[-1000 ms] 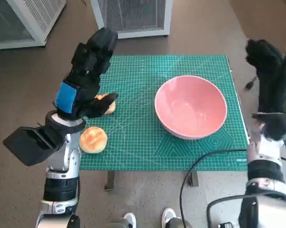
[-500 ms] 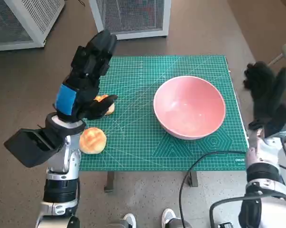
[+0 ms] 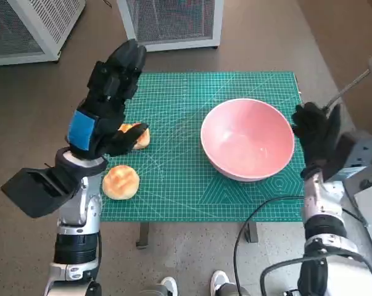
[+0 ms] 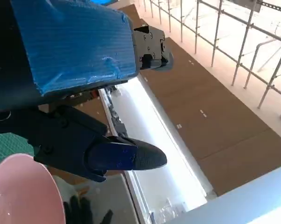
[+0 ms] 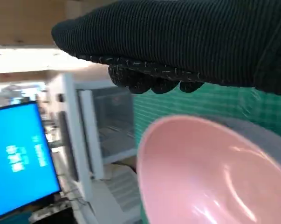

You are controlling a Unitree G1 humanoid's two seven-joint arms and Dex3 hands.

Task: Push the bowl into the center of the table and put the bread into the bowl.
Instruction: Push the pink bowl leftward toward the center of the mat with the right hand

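A hard shove from the right hand point(image 3: 315, 132), empty with fingers loosely spread just beside the rim, could tip the deep pink bowl point(image 3: 247, 147) right of centre or slide it into the two golden buns point(image 3: 121, 181) near the empty, open-fingered left hand point(image 3: 105, 105).

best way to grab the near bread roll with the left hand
Likely from above, fingers closing across the domed top of the near roll. It lies alone on the mat's near edge with space all round, just under the left hand, which hovers holding nothing.
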